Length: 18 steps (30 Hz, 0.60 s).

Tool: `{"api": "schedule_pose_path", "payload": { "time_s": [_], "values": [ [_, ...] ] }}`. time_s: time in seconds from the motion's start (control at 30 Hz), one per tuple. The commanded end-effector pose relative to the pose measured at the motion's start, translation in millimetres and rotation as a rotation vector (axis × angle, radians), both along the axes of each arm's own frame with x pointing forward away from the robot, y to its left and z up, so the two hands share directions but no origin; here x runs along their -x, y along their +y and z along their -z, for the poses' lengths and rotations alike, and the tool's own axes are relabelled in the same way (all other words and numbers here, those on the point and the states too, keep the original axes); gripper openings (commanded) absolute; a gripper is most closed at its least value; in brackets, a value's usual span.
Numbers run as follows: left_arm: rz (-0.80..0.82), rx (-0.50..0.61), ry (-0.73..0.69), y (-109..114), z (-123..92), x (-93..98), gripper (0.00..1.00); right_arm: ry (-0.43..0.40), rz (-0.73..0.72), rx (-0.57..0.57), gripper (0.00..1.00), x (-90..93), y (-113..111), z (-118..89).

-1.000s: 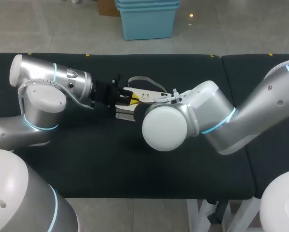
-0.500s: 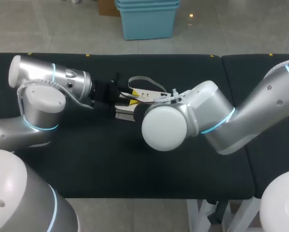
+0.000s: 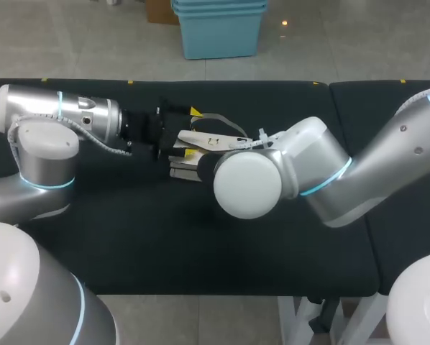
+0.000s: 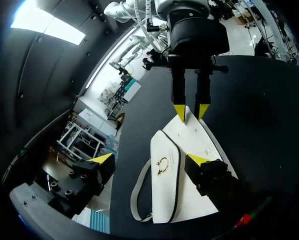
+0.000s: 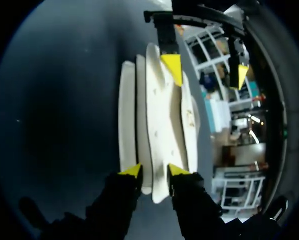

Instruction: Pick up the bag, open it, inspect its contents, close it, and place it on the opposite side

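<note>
White bag (image 3: 213, 138) lies mid-bench (image 3: 129, 237), far end being let go by right gripper (image 4: 190, 111). Left gripper (image 4: 150, 158) hangs w/ fingers spread wide astride the flap (image 4: 164, 147). Opening step appears in hand; next, left likely pulls back, right moving over bag.

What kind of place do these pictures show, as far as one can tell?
Probably a robot test bench in a lab: the left arm and the right arm meet over a black table, working on a white bag.
</note>
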<state>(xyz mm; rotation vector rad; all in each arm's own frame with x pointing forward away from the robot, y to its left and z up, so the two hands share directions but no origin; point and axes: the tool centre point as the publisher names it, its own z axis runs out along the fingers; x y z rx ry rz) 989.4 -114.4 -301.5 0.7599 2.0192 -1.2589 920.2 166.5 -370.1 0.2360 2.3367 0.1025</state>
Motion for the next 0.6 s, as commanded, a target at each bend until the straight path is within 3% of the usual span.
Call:
{"api": "schedule_pose_path", "payload": {
  "time_s": [0.03, 0.33, 0.6],
  "values": [
    [-0.031, 0.023, 0.019, 6.5, -12.6, 3.5, 1.00, 0.041, -0.012, -0.017, 1.00, 0.8, -2.2, -12.9],
    [-0.130, -0.063, 0.202, 15.2, -25.5, -0.2, 1.00, 0.247, -0.073, -0.053, 1.00, -4.2, 0.1, -39.1],
    [-0.174, -0.168, 0.363, 38.5, -34.2, 0.5, 1.00, 0.397, -0.101, -0.099, 1.00, -10.3, -4.7, -58.1]
  ]
}}
